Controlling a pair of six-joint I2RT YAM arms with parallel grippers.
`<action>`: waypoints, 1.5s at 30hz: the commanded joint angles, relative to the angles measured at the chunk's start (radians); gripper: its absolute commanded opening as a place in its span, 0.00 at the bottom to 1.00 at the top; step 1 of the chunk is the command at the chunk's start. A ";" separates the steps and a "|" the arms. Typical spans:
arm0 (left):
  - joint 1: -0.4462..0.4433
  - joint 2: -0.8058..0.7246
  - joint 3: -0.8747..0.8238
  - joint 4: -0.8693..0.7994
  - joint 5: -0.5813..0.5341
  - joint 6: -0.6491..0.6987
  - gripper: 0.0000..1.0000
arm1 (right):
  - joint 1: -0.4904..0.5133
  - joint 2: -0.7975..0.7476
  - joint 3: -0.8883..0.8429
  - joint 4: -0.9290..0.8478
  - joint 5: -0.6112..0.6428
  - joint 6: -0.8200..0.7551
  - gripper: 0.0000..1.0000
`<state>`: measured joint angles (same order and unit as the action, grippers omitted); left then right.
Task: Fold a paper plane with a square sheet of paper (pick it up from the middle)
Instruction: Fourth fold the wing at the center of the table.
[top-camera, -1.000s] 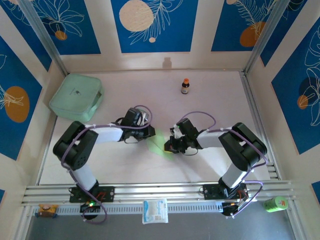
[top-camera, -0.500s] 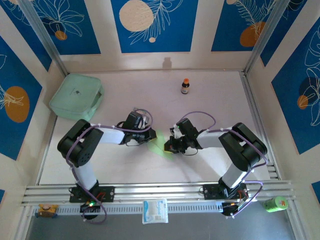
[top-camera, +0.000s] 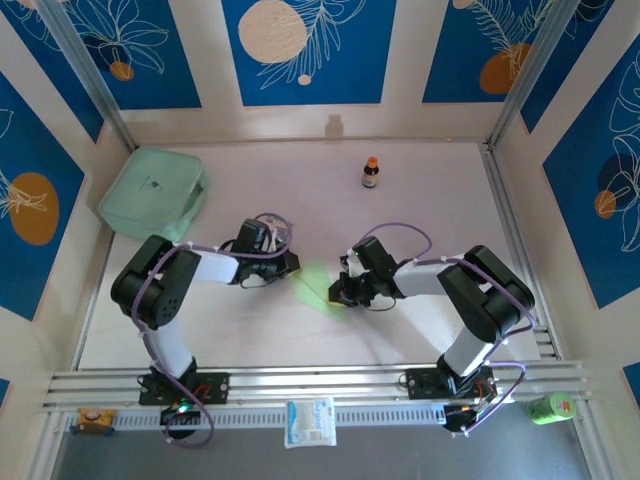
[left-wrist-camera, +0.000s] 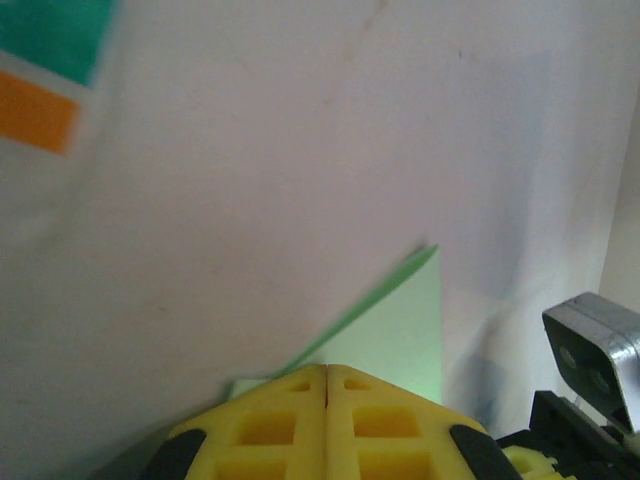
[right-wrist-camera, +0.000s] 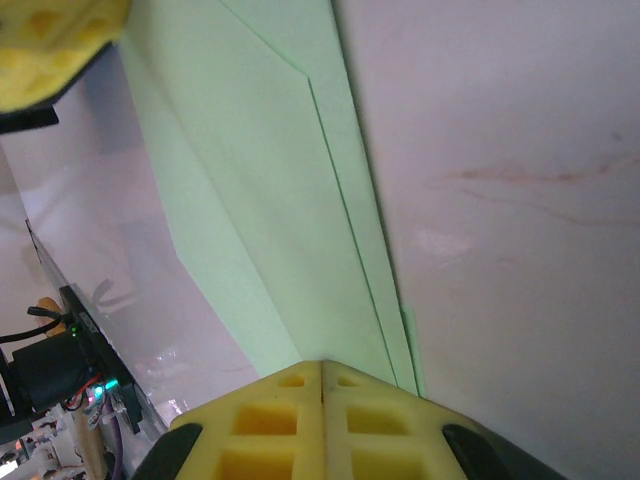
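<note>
The pale lime-green sheet of paper (top-camera: 318, 286) lies folded into a narrow layered shape on the table between my two grippers. My left gripper (top-camera: 292, 263) is shut, its tips just left of the paper's upper-left end. From the left wrist the paper (left-wrist-camera: 400, 335) lies just beyond the closed yellow jaws (left-wrist-camera: 326, 368), one folded edge raised. My right gripper (top-camera: 341, 293) is shut too, its tips down at the paper's lower-right end. In the right wrist view the folded layers (right-wrist-camera: 250, 190) run away from the closed jaws (right-wrist-camera: 322, 364) and pass under them.
A mint-green plastic box (top-camera: 152, 195) sits at the back left and a small brown bottle (top-camera: 371, 172) stands at the back centre. A white packet (top-camera: 309, 421) lies on the front rail, with a green object (top-camera: 550, 407) at its right end.
My left gripper has drawn back to the left off the paper, uncovering more of its green surface. The right gripper has stayed in place.
</note>
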<state>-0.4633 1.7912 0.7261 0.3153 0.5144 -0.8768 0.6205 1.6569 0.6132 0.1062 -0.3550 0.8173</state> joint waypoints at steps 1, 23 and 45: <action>0.047 0.026 -0.020 -0.028 -0.016 0.052 0.04 | -0.001 0.027 -0.058 -0.133 0.084 0.011 0.00; -0.056 -0.183 0.015 -0.118 -0.046 0.015 0.06 | -0.001 -0.004 -0.061 -0.076 0.044 0.013 0.00; -0.183 0.042 0.006 -0.067 -0.077 -0.070 0.03 | 0.014 -0.152 -0.150 -0.106 0.034 0.007 0.02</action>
<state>-0.6559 1.7985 0.7471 0.2958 0.4713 -0.9451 0.6216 1.5433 0.5117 0.1009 -0.3363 0.8204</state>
